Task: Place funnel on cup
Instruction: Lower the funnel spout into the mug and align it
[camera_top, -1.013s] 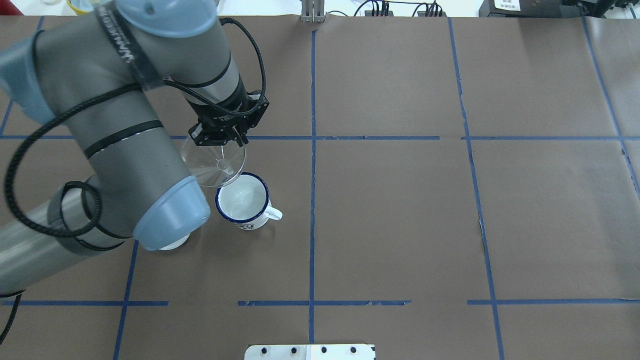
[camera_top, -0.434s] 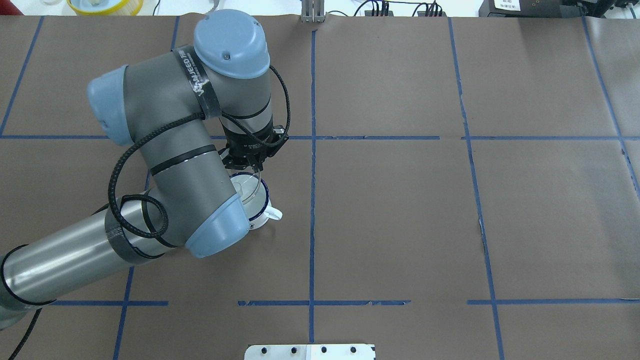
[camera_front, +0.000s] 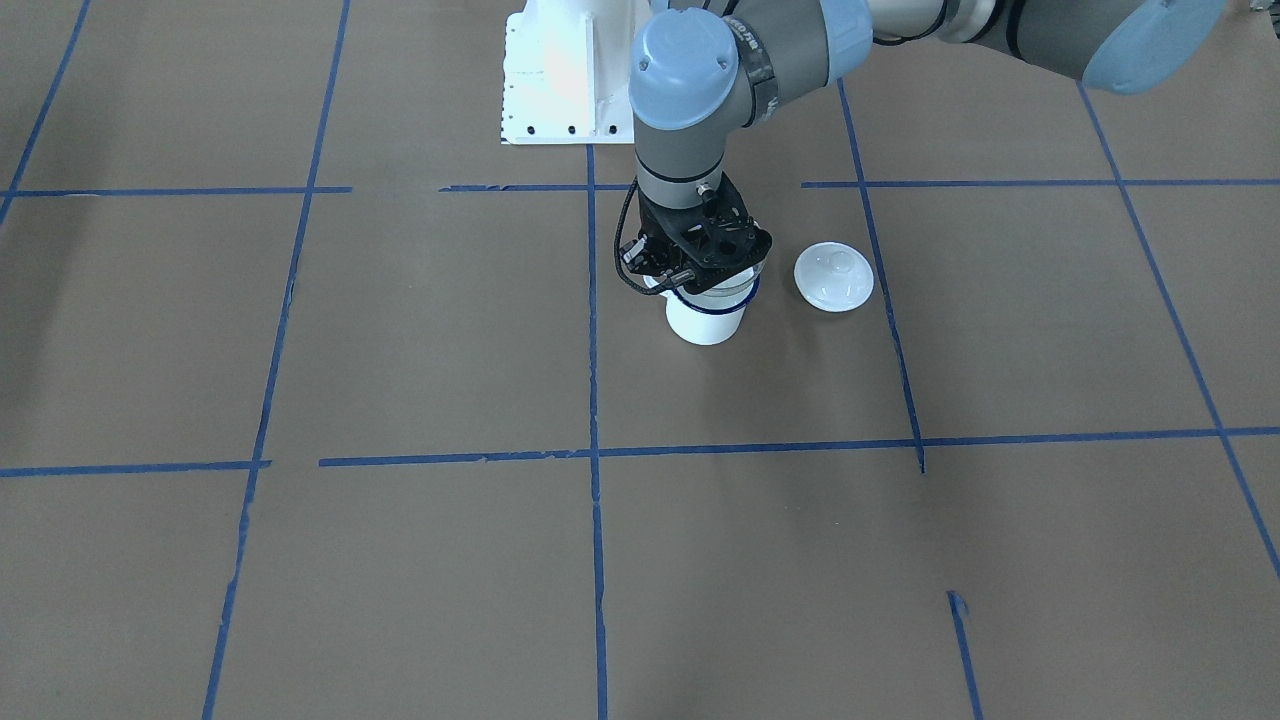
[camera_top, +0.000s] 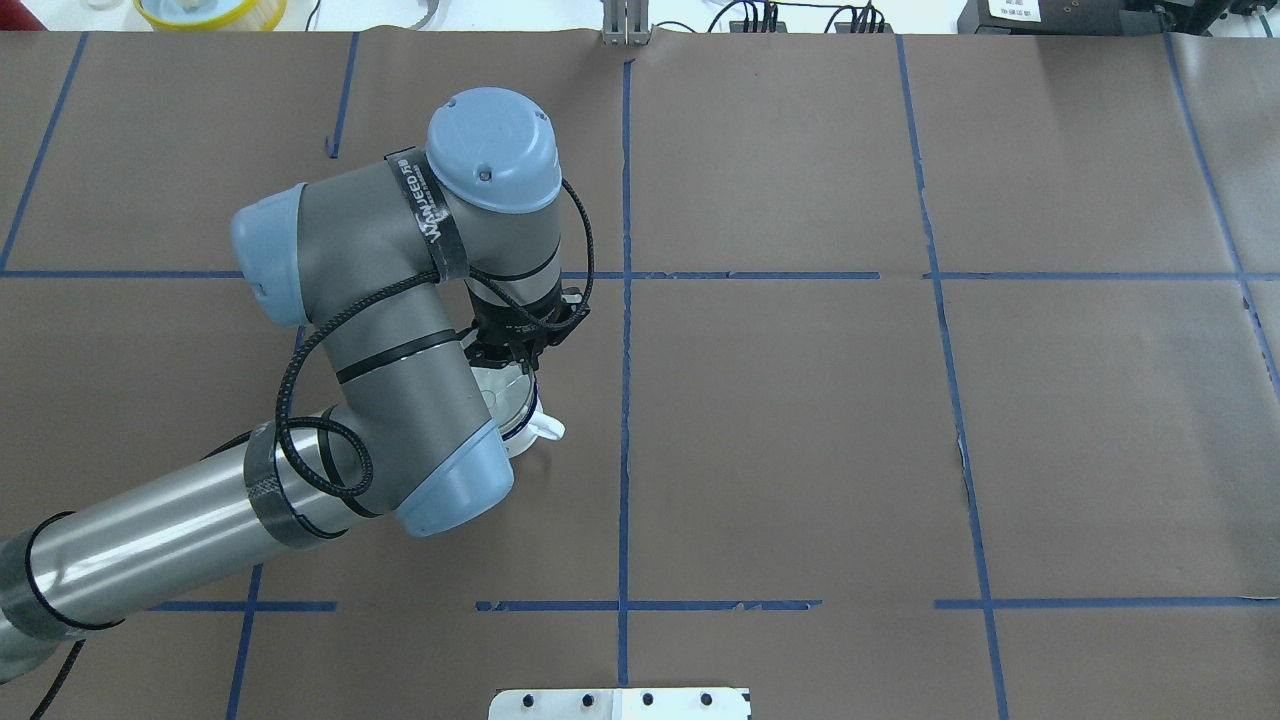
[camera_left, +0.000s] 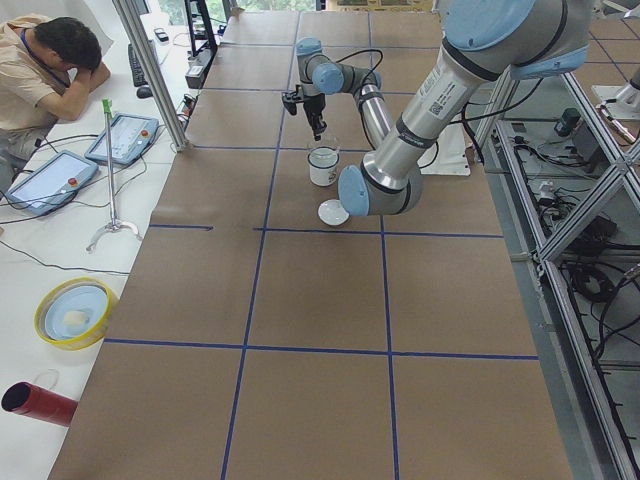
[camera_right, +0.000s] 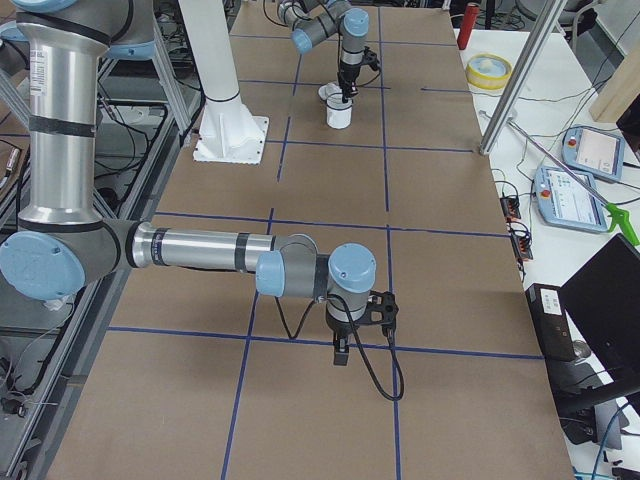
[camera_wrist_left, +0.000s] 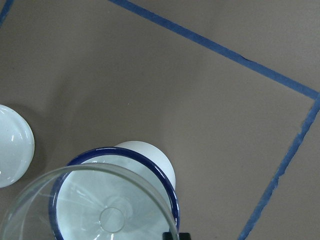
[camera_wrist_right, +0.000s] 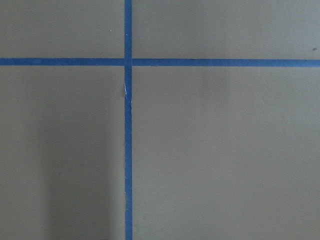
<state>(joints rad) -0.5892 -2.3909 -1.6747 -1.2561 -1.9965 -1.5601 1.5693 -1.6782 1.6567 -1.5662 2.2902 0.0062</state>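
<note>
The white enamel cup (camera_front: 706, 322) with a dark blue rim stands on the brown table left of centre; it also shows in the overhead view (camera_top: 530, 425) and the left wrist view (camera_wrist_left: 150, 152). My left gripper (camera_front: 700, 268) is shut on the rim of the clear funnel (camera_wrist_left: 112, 219), also seen in the front view (camera_front: 738, 283). The funnel hangs directly over the cup's mouth, spout pointing down into it, rim slightly offset. Whether it rests on the cup I cannot tell. My right gripper (camera_right: 340, 352) shows only in the right side view, far from the cup; I cannot tell its state.
A round white knobbed lid (camera_front: 833, 277) lies on the table beside the cup, also seen in the left wrist view (camera_wrist_left: 12, 145). Blue tape lines grid the brown paper. The robot's white base (camera_front: 560, 70) stands behind the cup. A yellow bowl (camera_top: 205, 10) sits beyond the table's far edge.
My left arm carried the funnel from beside the cup's far rim to right over its mouth and lowered it. The arm now hides most of the cup in the overhead view.
</note>
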